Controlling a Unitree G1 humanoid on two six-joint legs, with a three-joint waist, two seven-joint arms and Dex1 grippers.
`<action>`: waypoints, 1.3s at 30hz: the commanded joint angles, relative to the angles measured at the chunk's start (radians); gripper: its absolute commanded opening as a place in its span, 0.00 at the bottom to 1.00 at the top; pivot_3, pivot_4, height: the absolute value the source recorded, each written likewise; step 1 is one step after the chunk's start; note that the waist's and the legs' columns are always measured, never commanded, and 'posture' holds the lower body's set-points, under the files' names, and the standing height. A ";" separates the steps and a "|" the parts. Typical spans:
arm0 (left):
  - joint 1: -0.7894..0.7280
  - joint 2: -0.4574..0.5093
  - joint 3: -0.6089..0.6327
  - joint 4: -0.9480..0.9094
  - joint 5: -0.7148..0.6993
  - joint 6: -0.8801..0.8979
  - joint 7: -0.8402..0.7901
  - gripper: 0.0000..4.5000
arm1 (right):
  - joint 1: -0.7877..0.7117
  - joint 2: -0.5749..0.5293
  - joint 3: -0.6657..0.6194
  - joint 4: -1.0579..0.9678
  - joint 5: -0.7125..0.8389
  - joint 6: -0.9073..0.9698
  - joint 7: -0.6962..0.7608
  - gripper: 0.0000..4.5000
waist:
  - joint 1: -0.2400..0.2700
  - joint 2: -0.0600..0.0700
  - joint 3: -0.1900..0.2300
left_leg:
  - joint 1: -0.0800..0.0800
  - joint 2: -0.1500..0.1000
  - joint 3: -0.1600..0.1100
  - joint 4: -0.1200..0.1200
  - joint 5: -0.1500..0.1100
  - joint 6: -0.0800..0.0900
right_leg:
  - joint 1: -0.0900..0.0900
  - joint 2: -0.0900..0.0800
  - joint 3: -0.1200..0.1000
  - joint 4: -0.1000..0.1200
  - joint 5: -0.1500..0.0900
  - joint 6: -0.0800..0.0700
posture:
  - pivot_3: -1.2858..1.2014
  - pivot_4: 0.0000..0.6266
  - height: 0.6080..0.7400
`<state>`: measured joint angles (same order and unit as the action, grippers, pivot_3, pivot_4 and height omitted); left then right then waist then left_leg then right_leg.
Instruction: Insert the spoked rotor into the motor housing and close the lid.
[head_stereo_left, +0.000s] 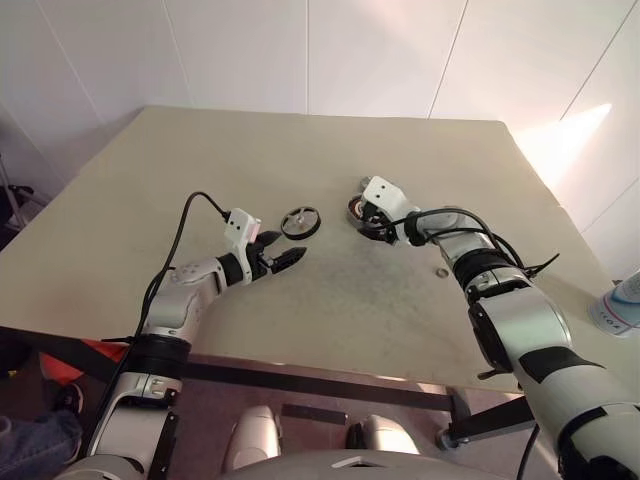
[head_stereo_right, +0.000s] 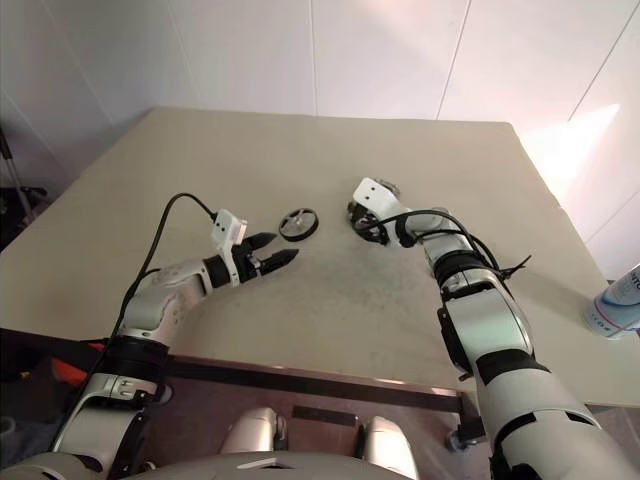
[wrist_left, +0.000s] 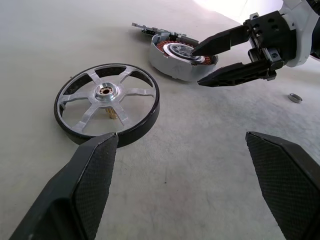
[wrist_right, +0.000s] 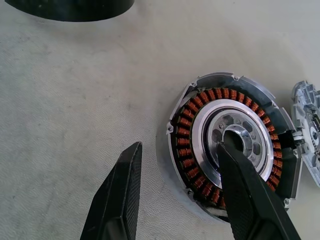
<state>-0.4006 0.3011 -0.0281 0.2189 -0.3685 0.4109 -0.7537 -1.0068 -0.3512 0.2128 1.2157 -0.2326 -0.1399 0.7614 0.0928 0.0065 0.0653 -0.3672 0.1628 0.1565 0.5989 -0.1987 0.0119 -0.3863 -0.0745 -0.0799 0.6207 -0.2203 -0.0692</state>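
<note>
Copper-wound motor housing (wrist_right: 227, 145) flat, open face up, right gripper (wrist_left: 200, 65) jaws apart astride its wall, left gripper (head_stereo_left: 293, 256) jaws wide.

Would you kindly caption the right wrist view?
Right gripper straddling the motor housing wall, one finger over its silvery centre.

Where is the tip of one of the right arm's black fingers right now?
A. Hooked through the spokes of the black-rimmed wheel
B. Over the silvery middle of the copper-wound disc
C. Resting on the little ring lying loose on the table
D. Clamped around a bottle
B: in the right wrist view one of the fingers reaches over the silvery centre of the motor housing, the other staying outside its rim.
</note>
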 joint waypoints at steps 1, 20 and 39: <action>-0.016 0.002 0.016 -0.024 0.001 -0.016 0.006 0.96 | -0.021 0.001 0.001 0.026 -0.011 0.018 -0.003 0.50 | 0.000 0.000 0.000 | 0.000 0.000 0.000 0.000 0.000 0.000 | 0.000 0.000 0.000 0.000 0.000 0.000 | 0.52 0.00 1.00; -0.022 0.000 0.017 -0.013 0.008 -0.023 0.023 0.96 | -0.029 -0.010 -0.001 0.053 -0.020 0.033 -0.015 0.01 | 0.005 0.000 0.000 | -0.001 0.001 0.001 0.000 0.001 -0.001 | 0.001 0.000 0.000 0.000 0.000 0.000 | 0.52 0.00 1.00; 0.006 -0.009 0.018 -0.026 0.015 -0.022 0.041 0.96 | 0.114 -0.146 -0.034 -0.290 0.072 0.083 0.260 0.01 | 0.019 0.000 0.000 | -0.010 0.001 0.001 0.001 -0.001 0.004 | -0.004 0.000 -0.001 -0.003 -0.001 0.001 | 0.52 0.00 1.00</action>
<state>-0.3907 0.2912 -0.0265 0.2215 -0.3496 0.4011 -0.7142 -0.9143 -0.4604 0.1943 1.0165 -0.1867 -0.0886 0.9666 0.1117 0.0070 0.0656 -0.3775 0.1636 0.1573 0.5995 -0.1987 0.0187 -0.3903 -0.0747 -0.0809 0.6170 -0.2215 -0.0674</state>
